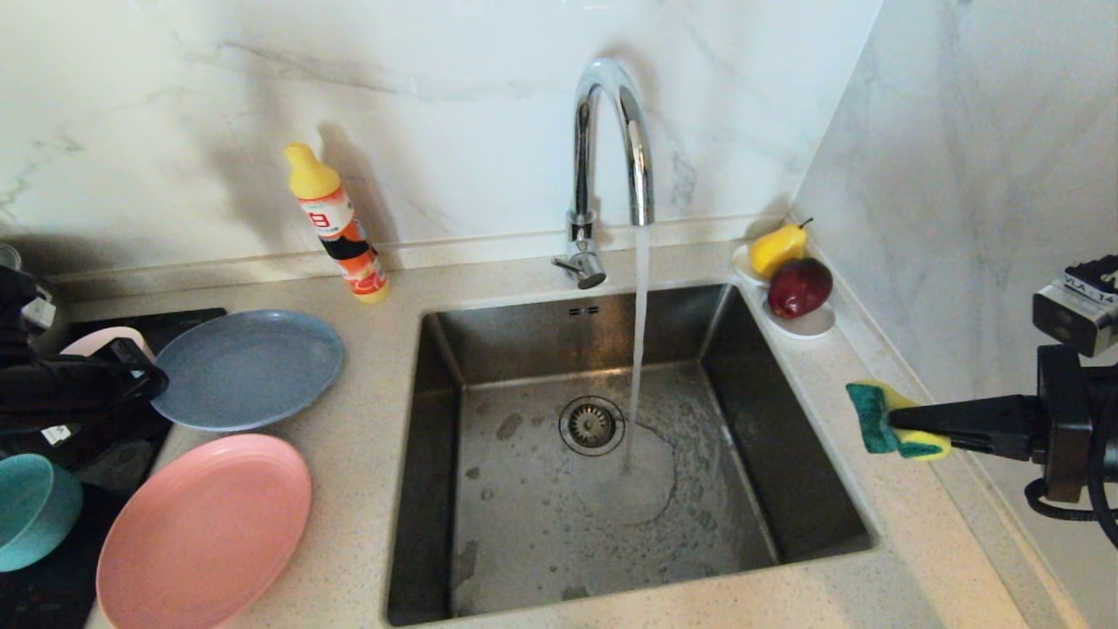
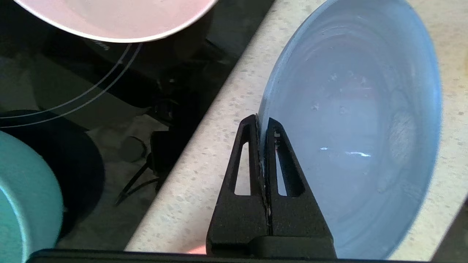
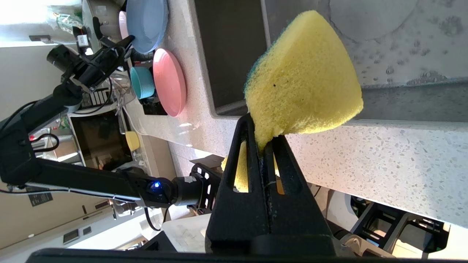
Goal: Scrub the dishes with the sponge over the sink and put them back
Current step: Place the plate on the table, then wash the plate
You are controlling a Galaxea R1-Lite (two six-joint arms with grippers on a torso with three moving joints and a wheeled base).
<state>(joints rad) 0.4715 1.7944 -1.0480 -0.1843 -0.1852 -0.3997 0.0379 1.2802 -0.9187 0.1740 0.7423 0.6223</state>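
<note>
Both claws pinched: left claw [image 2: 262, 126] on blue-grey plate [image 2: 351, 120], right claw [image 3: 261, 133] on sponge [image 3: 303, 76].

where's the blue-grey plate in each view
Head view: blue-grey plate on the counter, left of the sink.
Left wrist view: fills the right side, rim pinched in the left claw.
Right wrist view: small, at the top.
Shared landmark: the teal bowl.

Water runs from the tap [image 1: 611, 140]; a detergent bottle [image 1: 336, 223] stands upright on the bench [image 1: 384, 349]; pear [image 1: 777, 249] and apple [image 1: 799, 286] share a white dish [image 1: 808, 325].
</note>
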